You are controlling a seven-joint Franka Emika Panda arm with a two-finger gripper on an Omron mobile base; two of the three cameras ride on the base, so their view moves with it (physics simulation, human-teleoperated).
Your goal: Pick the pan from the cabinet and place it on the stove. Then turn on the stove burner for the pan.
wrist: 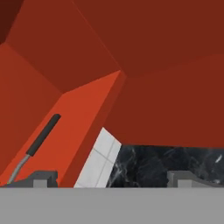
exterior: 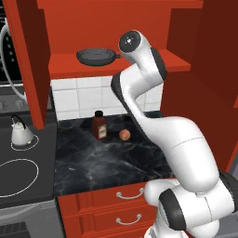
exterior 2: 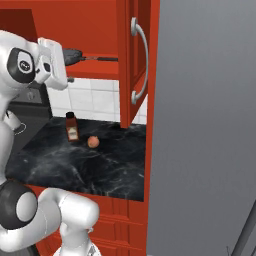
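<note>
Left base view: pan (exterior: 96, 56) flat on the open cabinet (exterior: 118, 64) shelf, probably rigid and rim-heavy, best taken by the thin handle (wrist: 43, 135) near the bowl; gripper (wrist: 111, 178) spread, empty.

No legible text, brand, number or sign in any view, pale label on the brown bottle (exterior: 99, 125) on the counter (exterior: 107, 162) too blurred to read
</note>
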